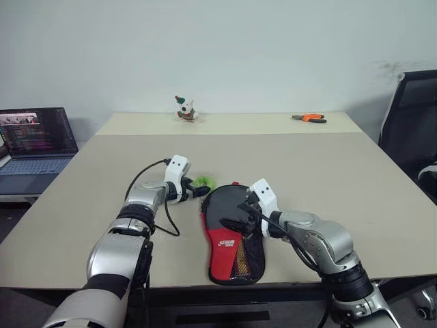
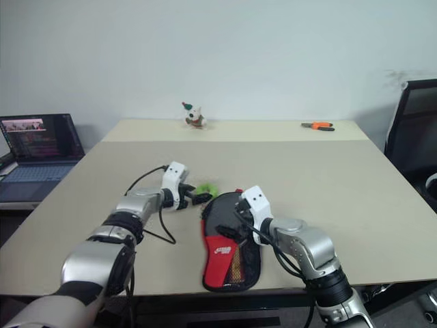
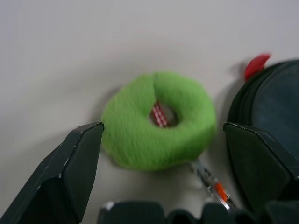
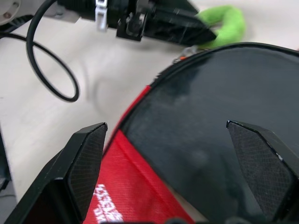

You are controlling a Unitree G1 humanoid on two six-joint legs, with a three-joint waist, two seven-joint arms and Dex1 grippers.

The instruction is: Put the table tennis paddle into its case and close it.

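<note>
Both claws spread over the desk [image 1: 307,164].
Left claw [image 1: 202,190] faces a green fuzzy ring [image 3: 159,119]; right claw [image 1: 237,215] hovers above the case [image 1: 232,236].

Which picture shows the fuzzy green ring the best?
The left wrist view: the green fuzzy ring sits big between the open left gripper's fingers, beside the case. The right wrist view shows just one curved end of the ring. The two eye views show it as a small green bit past the left gripper.
</note>
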